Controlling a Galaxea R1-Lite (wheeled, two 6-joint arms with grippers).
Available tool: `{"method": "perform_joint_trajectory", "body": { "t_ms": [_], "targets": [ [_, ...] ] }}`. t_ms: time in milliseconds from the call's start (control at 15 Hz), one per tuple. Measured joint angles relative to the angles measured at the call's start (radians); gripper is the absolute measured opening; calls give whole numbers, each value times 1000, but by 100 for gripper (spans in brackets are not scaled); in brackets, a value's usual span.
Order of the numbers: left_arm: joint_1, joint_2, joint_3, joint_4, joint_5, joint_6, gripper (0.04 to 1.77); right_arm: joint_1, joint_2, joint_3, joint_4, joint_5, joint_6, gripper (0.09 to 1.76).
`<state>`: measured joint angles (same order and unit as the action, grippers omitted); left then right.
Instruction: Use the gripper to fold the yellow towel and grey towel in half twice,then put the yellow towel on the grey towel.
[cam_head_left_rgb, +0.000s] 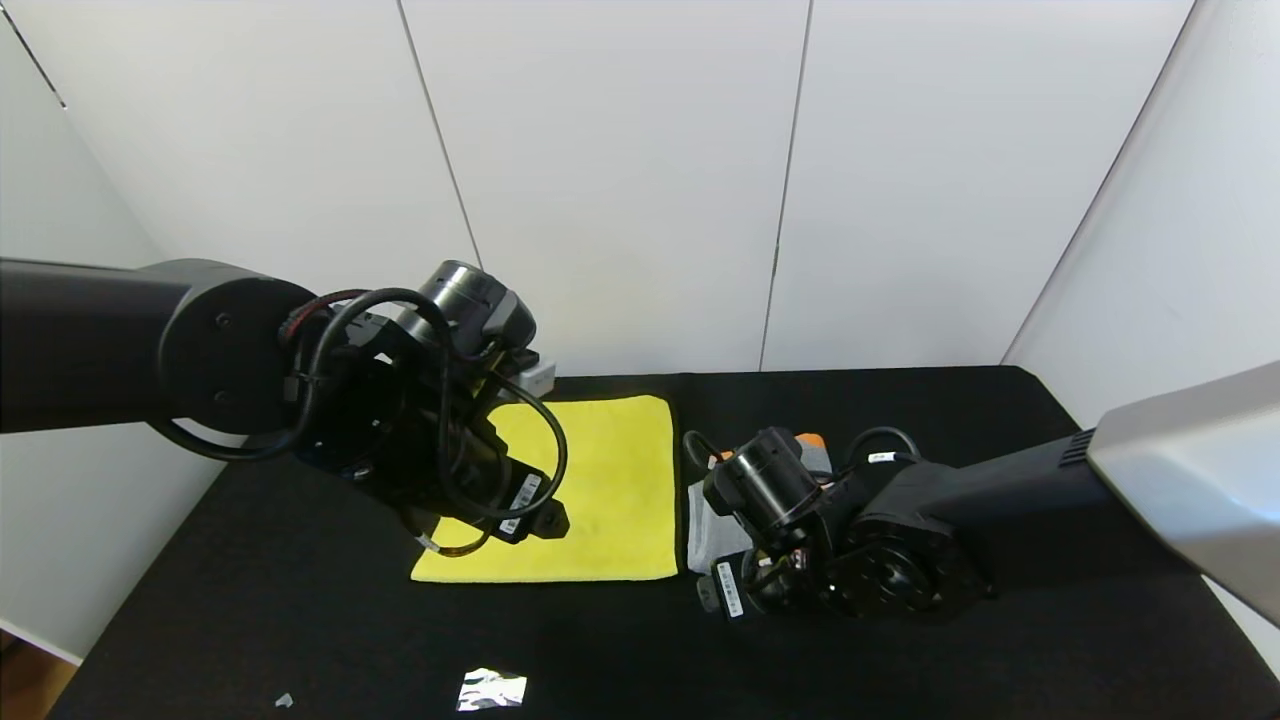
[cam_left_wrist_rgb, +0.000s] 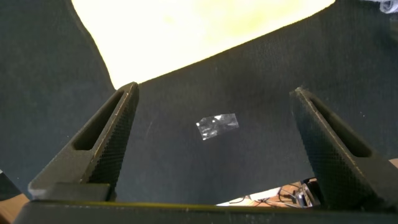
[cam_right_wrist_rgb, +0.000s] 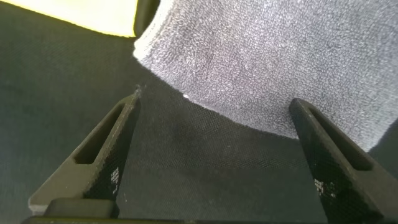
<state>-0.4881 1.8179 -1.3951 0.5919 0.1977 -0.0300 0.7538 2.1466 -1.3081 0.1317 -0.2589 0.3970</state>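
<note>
1. White wall panels stand behind a black table (cam_head_left_rgb: 300, 600). From the head view, the yellow towel (cam_head_left_rgb: 610, 480) lies flat near the middle, its long axis running away from the robot. The grey towel (cam_head_left_rgb: 712, 535) lies just beside it on the robot's right, mostly hidden under the right arm, with an orange patch showing at its far end. The left gripper (cam_head_left_rgb: 535, 520) hangs just in front of the yellow towel's near edge; the right gripper (cam_head_left_rgb: 730, 590) sits low at the grey towel's near edge. Each arm is nearer its own towel. A scrap of foil (cam_head_left_rgb: 491, 689) lies toward the table's front.

2. From the left wrist view, the left gripper (cam_left_wrist_rgb: 211, 124) stands wide open with nothing between its fingers (cam_left_wrist_rgb: 102, 146). Beyond the tips lies the yellow towel's edge (cam_left_wrist_rgb: 186, 31); the foil scrap (cam_left_wrist_rgb: 216, 126) shows on bare cloth between them.

3. From the right wrist view, the right gripper (cam_right_wrist_rgb: 214, 134) is also spread wide and empty. The grey towel's rounded edge (cam_right_wrist_rgb: 261, 56) lies just past the fingertips, apart from them, so a short advance would likely bring that edge between the fingers.
</note>
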Motion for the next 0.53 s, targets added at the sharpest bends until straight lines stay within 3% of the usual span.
{"method": "perform_joint_trajectory", "body": {
  "t_ms": [333, 533],
  "targets": [
    [14, -11, -3, 11, -2, 20, 172, -1, -56, 4, 28, 46, -106, 170],
    [41, -17, -5, 17, -3, 118, 172, -10, -111, -3, 106, 118, -213, 170]
  ]
}}
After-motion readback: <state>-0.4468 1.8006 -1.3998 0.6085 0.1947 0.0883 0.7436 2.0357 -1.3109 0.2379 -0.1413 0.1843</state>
